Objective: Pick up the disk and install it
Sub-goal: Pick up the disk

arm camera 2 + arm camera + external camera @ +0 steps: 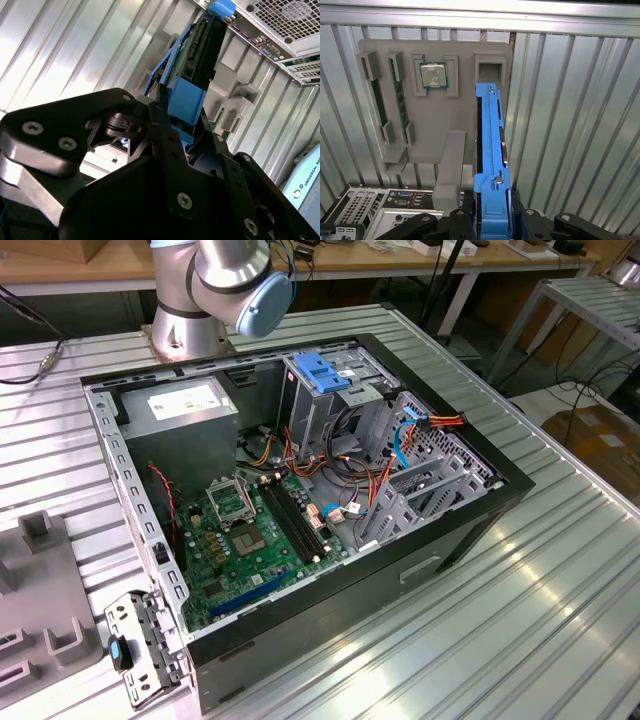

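Black metal gripper [492, 216]: fingers drawn in narrowly, clamping the near end of the disk from both sides.
Dark rectangular disk with bright blue plastic rails [489, 145]: held on edge in the gripper, over one long margin of the tray; its far end reaches the tray's empty square socket [490, 65]; contact with the tray cannot be told.
Grey plastic parts tray [440, 120]: lies flat on the table.
Square silver processor chip [434, 76]: seated in a tray pocket beside the empty socket.
Green memory strips [397, 92]: stand in tray slots, beyond the chip from the disk.
Ribbed aluminium table [570, 125]: under and around the tray.
Open black computer case [440, 550]: just beside the tray, motherboard exposed.
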Controlling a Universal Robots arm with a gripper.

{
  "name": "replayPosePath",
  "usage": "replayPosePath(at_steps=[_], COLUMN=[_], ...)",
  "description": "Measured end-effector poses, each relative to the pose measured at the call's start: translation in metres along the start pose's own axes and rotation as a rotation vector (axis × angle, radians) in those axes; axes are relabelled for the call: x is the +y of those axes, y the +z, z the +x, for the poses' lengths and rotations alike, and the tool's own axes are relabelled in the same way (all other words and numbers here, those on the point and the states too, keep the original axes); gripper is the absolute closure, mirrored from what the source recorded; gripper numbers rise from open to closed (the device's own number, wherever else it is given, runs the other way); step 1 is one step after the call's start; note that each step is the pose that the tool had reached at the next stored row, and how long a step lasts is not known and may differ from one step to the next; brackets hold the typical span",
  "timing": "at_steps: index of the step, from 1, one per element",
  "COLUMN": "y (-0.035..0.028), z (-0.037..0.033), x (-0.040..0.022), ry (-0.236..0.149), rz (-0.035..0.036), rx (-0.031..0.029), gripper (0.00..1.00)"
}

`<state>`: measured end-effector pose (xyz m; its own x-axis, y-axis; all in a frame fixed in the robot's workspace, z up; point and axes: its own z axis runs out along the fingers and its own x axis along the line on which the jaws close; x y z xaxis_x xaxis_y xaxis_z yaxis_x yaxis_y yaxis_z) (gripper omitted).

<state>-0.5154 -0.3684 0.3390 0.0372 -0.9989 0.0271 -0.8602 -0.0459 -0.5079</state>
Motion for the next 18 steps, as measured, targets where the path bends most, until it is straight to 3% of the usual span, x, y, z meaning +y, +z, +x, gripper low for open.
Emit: replayPosePath(at_steps=[2,8,10,13,14,18], y=[0.0000,-0.0001,-0.0041,-0.0113,-0.0121,-0.0127], z=[0.0000,0.0000,0.0001,0.0004,0.0004,0.0004], x=[0.0001,0.0000,-0.0024,-0.0067,-0.0073,-0.0076], ry=[0.000,0.000,0.000,0.001,0.002,0.011], rz=[0.0000,0.0000,-0.0017,-0.0113,-0.0165,-0.0939], rx=[-0.0001,0.0000,-0.0003,-0.0022,-0.0041,-0.0226], gripper=[0.55,0.55,0.55,0.55,0.55,0.55])
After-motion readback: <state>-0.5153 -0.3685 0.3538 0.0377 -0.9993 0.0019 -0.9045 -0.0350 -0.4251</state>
